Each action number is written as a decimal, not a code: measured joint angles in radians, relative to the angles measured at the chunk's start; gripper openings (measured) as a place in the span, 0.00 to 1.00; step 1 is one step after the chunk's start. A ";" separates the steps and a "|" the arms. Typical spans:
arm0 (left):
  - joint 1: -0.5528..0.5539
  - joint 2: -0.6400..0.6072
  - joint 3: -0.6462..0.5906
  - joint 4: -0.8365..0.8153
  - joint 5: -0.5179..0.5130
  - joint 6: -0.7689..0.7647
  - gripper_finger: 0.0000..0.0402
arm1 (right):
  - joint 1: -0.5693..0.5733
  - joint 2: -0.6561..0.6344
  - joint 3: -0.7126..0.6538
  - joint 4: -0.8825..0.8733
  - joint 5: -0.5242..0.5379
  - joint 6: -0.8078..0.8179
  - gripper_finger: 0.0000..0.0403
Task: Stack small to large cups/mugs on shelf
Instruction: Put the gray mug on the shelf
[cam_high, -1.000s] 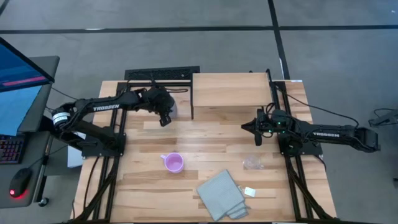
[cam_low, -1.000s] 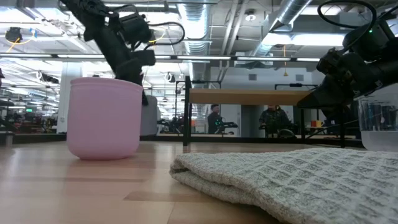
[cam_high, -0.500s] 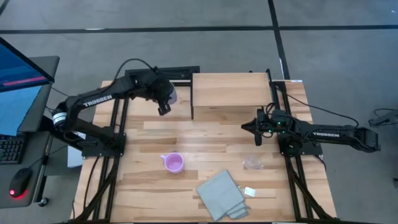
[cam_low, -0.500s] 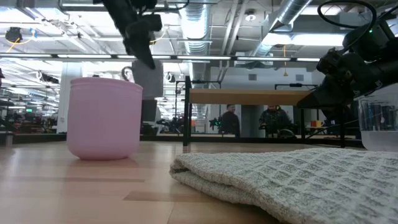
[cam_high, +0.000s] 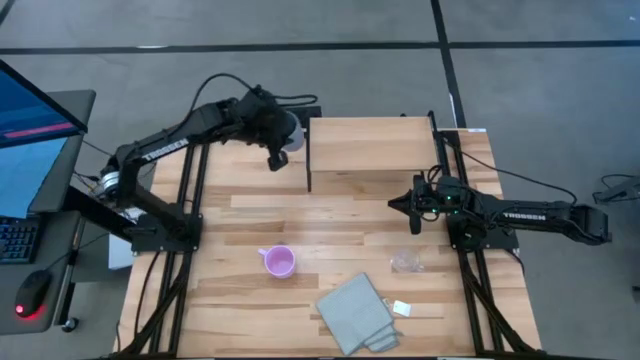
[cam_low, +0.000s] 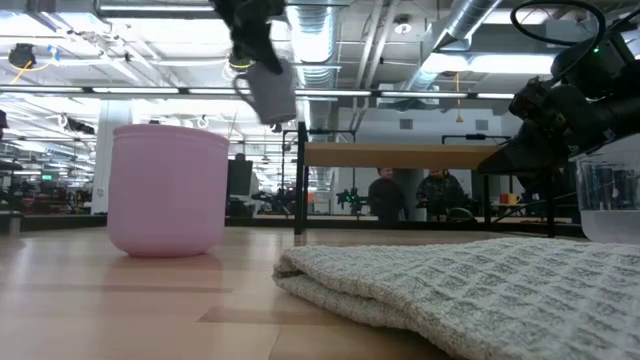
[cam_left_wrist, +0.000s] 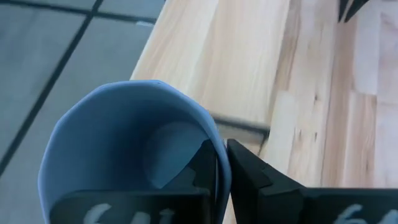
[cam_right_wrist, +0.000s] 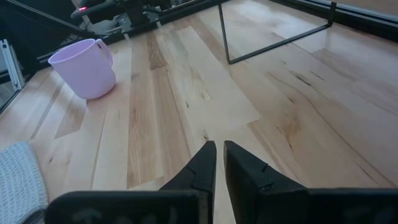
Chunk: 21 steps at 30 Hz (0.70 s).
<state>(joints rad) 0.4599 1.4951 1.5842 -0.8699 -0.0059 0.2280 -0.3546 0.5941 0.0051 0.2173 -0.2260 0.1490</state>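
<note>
Nothing sits on the shelf (cam_high: 368, 150) yet: the left claw (cam_high: 277, 160) grips the blue-grey mug (cam_left_wrist: 134, 149) aloft beside it, the right claw (cam_high: 415, 226) hangs slightly open and empty, and the pink mug (cam_high: 279, 262) and clear cup (cam_high: 405, 263) wait on the bench (cam_high: 250, 215).

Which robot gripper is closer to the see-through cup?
Right. The right gripper hovers just beyond the clear cup; the left gripper, holding the blue mug, is far across the table.

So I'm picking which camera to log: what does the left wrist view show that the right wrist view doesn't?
Only the left wrist view shows the blue-grey mug, its rim pinched by the left gripper, and the shelf top below. Only the right wrist view shows the pink mug, a corner of the grey cloth, a shelf leg, and the slightly open right gripper. Both show the wooden tabletop.
</note>
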 joint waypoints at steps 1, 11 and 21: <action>-0.006 0.027 0.032 -0.006 0.001 0.008 0.02 | 0.000 0.000 0.000 0.000 0.000 0.000 0.14; -0.054 0.299 0.441 -0.157 0.042 0.114 0.02 | 0.000 0.000 0.000 0.000 0.000 0.000 0.14; -0.074 0.517 0.672 -0.291 0.088 0.165 0.02 | 0.000 0.000 0.000 0.000 0.000 0.000 0.14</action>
<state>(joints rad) 0.3862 2.0120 2.2560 -1.1611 0.0820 0.3928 -0.3549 0.5945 0.0048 0.2173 -0.2264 0.1493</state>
